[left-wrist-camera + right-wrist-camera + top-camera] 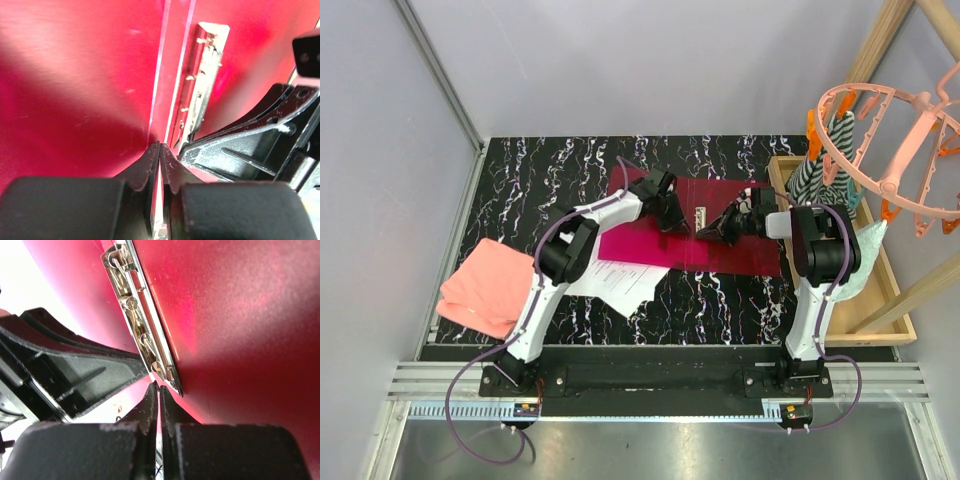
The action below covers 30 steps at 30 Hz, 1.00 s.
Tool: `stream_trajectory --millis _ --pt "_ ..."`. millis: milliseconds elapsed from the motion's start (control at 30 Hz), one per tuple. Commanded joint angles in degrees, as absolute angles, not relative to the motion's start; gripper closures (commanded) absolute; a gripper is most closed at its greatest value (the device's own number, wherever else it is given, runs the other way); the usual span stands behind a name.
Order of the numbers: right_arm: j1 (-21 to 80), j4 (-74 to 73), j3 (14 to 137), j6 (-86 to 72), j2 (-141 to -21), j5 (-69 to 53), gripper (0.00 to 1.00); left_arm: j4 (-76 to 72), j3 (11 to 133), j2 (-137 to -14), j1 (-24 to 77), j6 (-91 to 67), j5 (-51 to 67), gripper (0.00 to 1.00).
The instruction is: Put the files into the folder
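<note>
The folder (745,252) lies open and flat on the black marbled table (720,300), crimson inside facing up, and both tools are right down on its middle. The metal clip (703,215) along the spine sits squarely between the two of them. The left gripper (672,218) has its tips on the crease just on its own side of that clip. In the left wrist view its fingers (142,167) are pressed nearly together with only a sliver of a slit showing, and I cannot tell whether anything is nipped in there. The right gripper (718,228) faces it from across the spine, close enough that each one shows in the other's wrist camera. The right gripper's fingers (147,405) are closed tight with nothing between them, tips just beside the near end of the clip. The files (620,285) are back behind the left gripper, toward its base. They are white printed sheets poking out at the near edge of the folder's left leaf, with the left arm crossing above them. Whether they sit over or under that leaf is hard to call. Farther out on the left arm's outer side is a folded pink cloth (485,285). Beyond the right arm are a wooden tray (880,310) and a peach hanger rack (880,130).
</note>
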<state>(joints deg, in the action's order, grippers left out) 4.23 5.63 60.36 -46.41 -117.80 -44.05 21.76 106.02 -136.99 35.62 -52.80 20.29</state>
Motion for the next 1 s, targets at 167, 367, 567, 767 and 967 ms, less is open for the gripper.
stream_trajectory --millis 167,367,567,767,967 --pt "7.99 11.68 57.74 -55.79 -114.87 -44.21 1.0 26.37 101.6 -132.81 37.7 -43.95 13.02 0.91" --pt "9.76 15.21 56.95 -59.94 -113.65 -43.42 1.0 26.37 98.88 -131.57 37.71 -43.68 13.36 0.75" --pt "9.67 3.27 56.6 -50.21 -113.29 -37.45 1.0 27.51 95.36 -132.54 37.0 -46.84 13.71 0.94" --pt "9.67 -9.48 55.81 -42.46 -113.3 -24.73 1.0 29.7 96.77 -133.33 36.91 -47.99 13.1 0.99" --pt "9.76 -13.27 54.14 -41.05 -113.73 -17.15 1.0 31.37 98.26 -134.03 37.0 -49.22 12.3 1.0"
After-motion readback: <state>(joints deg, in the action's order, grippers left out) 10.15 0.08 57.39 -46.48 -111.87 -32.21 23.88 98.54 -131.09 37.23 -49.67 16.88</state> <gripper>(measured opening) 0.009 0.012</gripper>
